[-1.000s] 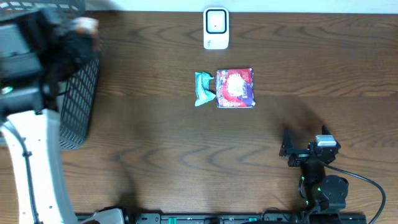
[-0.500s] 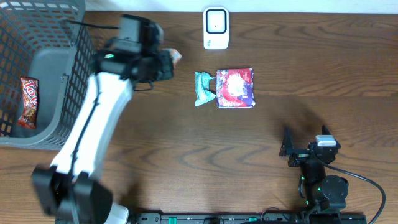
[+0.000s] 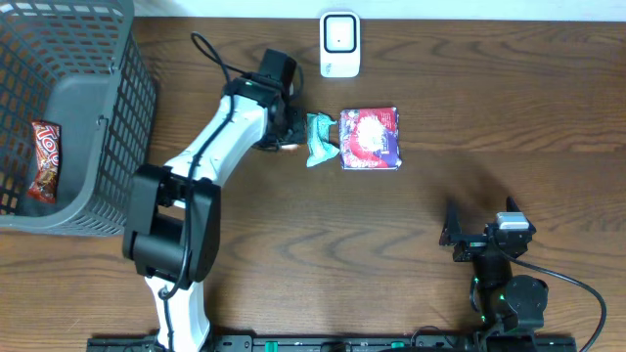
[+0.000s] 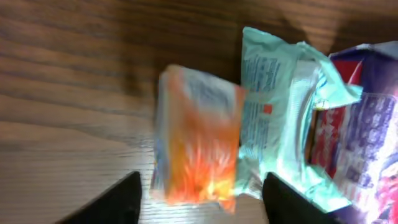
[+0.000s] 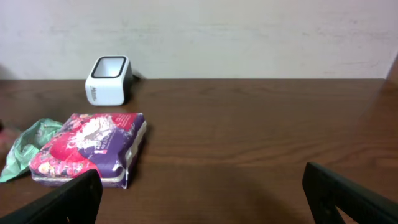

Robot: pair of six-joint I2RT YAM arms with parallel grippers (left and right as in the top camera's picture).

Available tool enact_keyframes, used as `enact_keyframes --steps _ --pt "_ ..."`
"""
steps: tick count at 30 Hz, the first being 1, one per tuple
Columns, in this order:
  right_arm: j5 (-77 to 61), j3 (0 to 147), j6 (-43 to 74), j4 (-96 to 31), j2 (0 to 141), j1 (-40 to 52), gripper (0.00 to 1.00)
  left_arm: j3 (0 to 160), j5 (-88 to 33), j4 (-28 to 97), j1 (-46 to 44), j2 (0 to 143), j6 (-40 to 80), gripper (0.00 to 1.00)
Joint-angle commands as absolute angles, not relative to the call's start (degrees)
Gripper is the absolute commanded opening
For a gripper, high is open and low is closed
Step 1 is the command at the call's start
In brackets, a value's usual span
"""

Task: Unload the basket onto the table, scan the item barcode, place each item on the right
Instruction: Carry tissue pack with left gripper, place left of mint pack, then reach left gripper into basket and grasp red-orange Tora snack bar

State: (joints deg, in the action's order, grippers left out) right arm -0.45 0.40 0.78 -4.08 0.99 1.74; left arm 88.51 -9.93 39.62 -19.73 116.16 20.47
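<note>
Left claw (image 4: 202,177) spread, orange packet (image 4: 199,134) loose between fingers; right claw (image 5: 202,171) wide, empty. Risk: packet overlaps teal pouch (image 4: 273,124), barcode hidden.

The surface (image 3: 489,98) is dark wood, grained, with a low sheen. The basket (image 3: 127,147) is grey plastic mesh, matt. The scanner (image 3: 339,44) is smooth white plastic with a glossy face. The teal pack (image 3: 320,140) is crinkled film. The red pack (image 3: 370,139) and orange pack (image 4: 196,137) are glossy wrap.
</note>
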Motion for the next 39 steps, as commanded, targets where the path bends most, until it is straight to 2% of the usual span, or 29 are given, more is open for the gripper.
enact_keyframes --steps 1,7,9,12,25,28,32,34,39 --pt "-0.5 0.3 0.1 -4.3 0.8 1.4 0.99 88.5 -8.9 38.6 -19.5 115.2 20.9 0.71" --pt "-0.5 0.3 0.1 -4.3 0.8 1.4 0.99 89.4 -8.9 38.3 -17.6 111.0 19.9 0.73" --pt "-0.5 0.3 0.1 -4.3 0.8 1.4 0.99 89.7 -8.9 37.3 -16.3 108.7 19.0 0.8" --pt "-0.5 0.3 0.1 -4.3 0.8 1.4 0.99 90.0 -8.9 35.0 -13.1 104.1 17.8 0.85" --pt "-0.5 0.3 0.1 -4.3 0.8 1.4 0.99 90.0 -8.9 24.5 7.3 79.1 17.1 0.86" --pt "-0.5 0.3 0.1 -4.3 0.8 1.4 0.99 90.0 -7.0 22.8 12.7 77.1 11.1 0.86" --pt "-0.5 0.3 0.1 -4.3 0.8 1.4 0.99 90.0 6.3 23.5 18.7 78.5 4.0 0.86" --pt "-0.5 0.3 0.1 -4.3 0.8 1.4 0.99 90.0 11.2 24.4 21.4 80.6 -1.2 0.89" --pt "-0.5 0.3 0.1 -4.3 0.8 1.4 0.99 89.9 11.6 29.6 25.6 86.7 -10.7 0.89"
